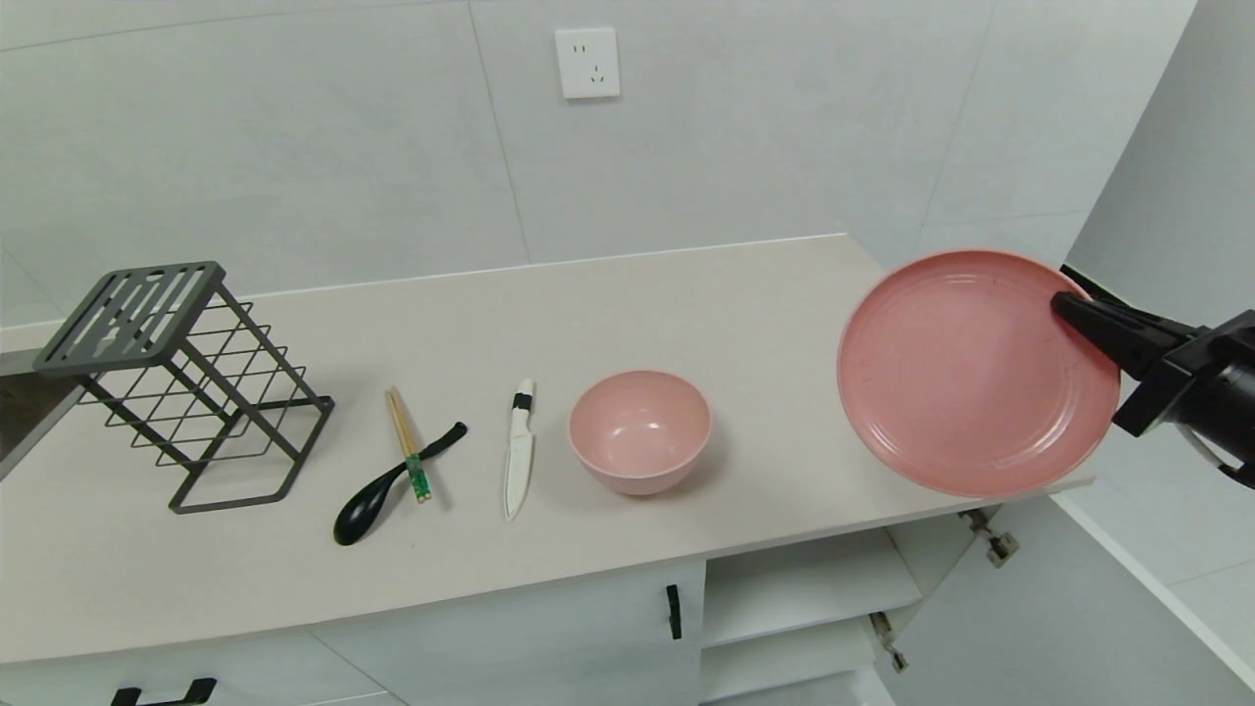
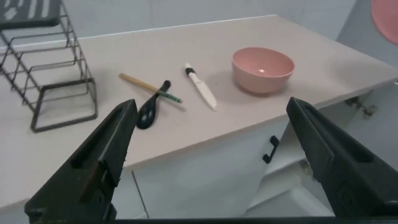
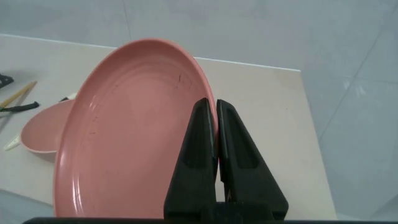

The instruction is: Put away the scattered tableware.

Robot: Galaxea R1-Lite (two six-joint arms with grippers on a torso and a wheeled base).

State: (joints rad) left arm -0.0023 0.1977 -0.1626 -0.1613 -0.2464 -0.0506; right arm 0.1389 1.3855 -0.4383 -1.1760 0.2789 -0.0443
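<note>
The right gripper (image 1: 1071,306) pinches the pink plate (image 1: 966,378) by its rim, tilted above the counter (image 1: 686,304), at three o'clock from the pink bowl (image 1: 639,431). The left gripper (image 2: 210,107) gapes wide.

Right pincer (image 3: 216,107) clamped on plate (image 3: 124,130) rim, left pincer (image 2: 210,106) spread wide

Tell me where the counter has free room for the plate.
Bare counter lies between the bowl and the plate held by the right gripper, and along the wall behind. Crowded: rack, spoon, chopsticks and knife on the left.
</note>
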